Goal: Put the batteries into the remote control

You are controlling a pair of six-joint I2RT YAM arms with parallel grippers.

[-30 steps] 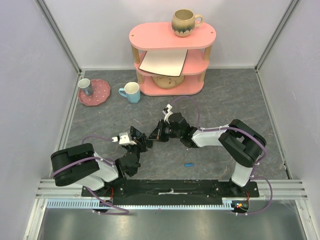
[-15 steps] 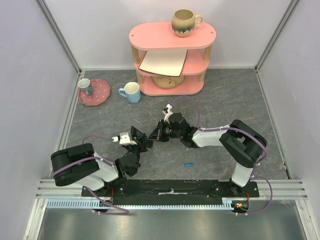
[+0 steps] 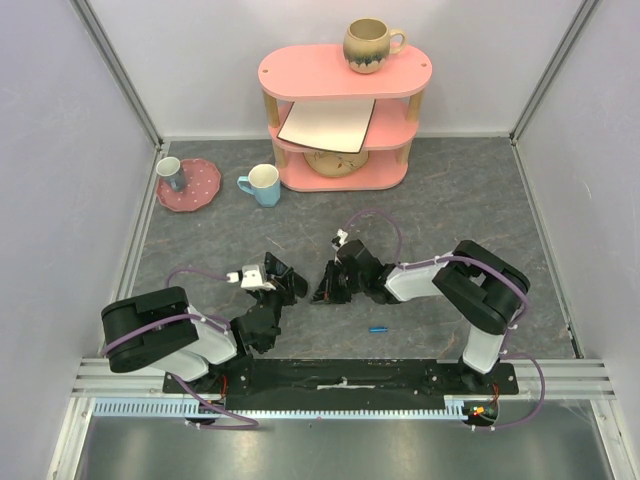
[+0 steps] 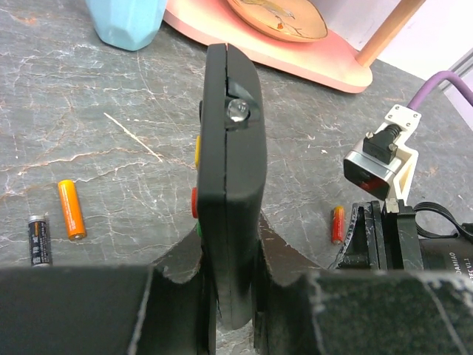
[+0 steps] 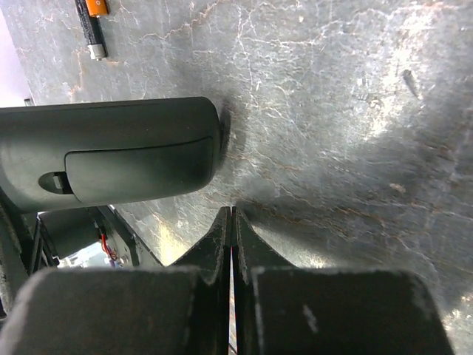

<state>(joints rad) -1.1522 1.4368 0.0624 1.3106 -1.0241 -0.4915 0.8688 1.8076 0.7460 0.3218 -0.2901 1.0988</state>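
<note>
**Remote clamped on edge in the left fingers; right fingers pressed together beside it**

The left fingers (image 4: pixel 279 260) were shut on the remote control (image 4: pixel 229 159), gripping its near end from both sides. The remote stood on edge and reached away from the wrist above the bench (image 4: pixel 111 148). One narrow side faced the camera, and coloured buttons showed along its left face.

The right fingers (image 5: pixel 218 248) were pressed flat against each other with nothing between them. Their tips pointed down at the grey bench just beside the remote's free end. From the right wrist, the remote's back showed, with the outline of its battery cover (image 5: pixel 133 174). The pictures did not show whether the fingertips touched the remote.

A red-orange battery (image 4: pixel 338 223) lay on the bench to the right of the remote, just beside the right arm's black tip. A blue battery (image 3: pixel 378 328) lay well apart from both sets of fingers, nearer the arm bases. To the left of the remote lay an orange battery (image 4: pixel 72 209) and a black battery (image 4: pixel 37 239), side by side. Beyond stood a light blue cup (image 3: pixel 263 184) and a pink shelf (image 3: pixel 343 70).
</note>
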